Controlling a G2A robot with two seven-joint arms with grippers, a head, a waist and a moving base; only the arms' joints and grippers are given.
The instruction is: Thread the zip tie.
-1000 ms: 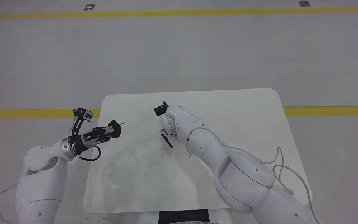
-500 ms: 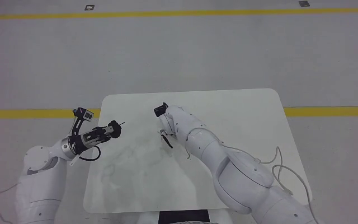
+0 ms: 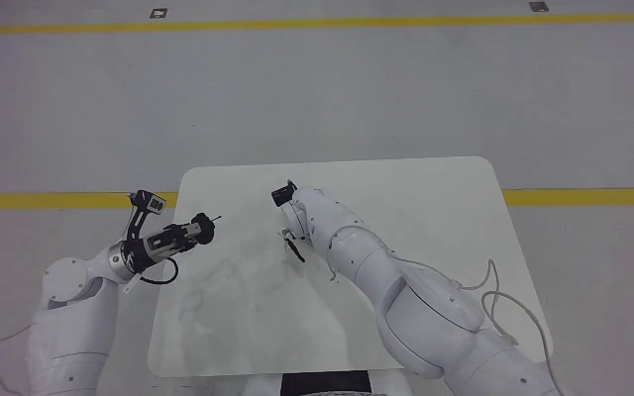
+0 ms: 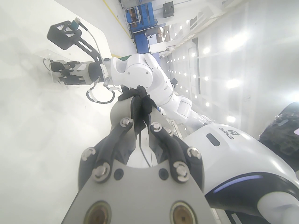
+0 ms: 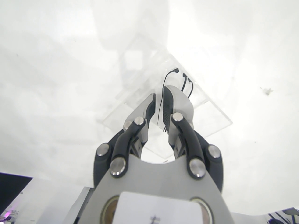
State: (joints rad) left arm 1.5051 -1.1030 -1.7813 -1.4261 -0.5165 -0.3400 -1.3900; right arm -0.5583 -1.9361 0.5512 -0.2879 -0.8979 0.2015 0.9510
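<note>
Hardly anything has moved in the last second: the right arm's elbow has crept a shade toward the worktop's middle, while both wrists and the ties sit as they did. One zip tie [image 4: 140,141] is pinched between the dark pads of the left gripper [image 4: 140,115], whose fingers are pressed together on it. Its thin tip [image 3: 212,219] pokes out past them toward the centre, probably held level and free of the surface so that it can be fed into a head. A second tie [image 5: 161,94] runs up through the right gripper [image 5: 159,104]. Those fingers stand slightly apart with the strand in the gap (no clamp on it can be made out). Its small square head curls clear of the tips, which reads as a grasp being lined up rather than made. That tie and two spare ties [image 5: 186,85] lie on a clear plate [image 5: 210,117], presumably there to lift the thin strands where fingers can get around them. The plate rests flat on the white worktop [image 3: 416,218], left of its centre, with the right gripper [image 3: 289,241] directly above it. The left gripper [image 3: 198,231] hangs at the worktop's left edge, well apart from the plate. A yellow line [image 3: 575,197] crosses the floor behind.
</note>
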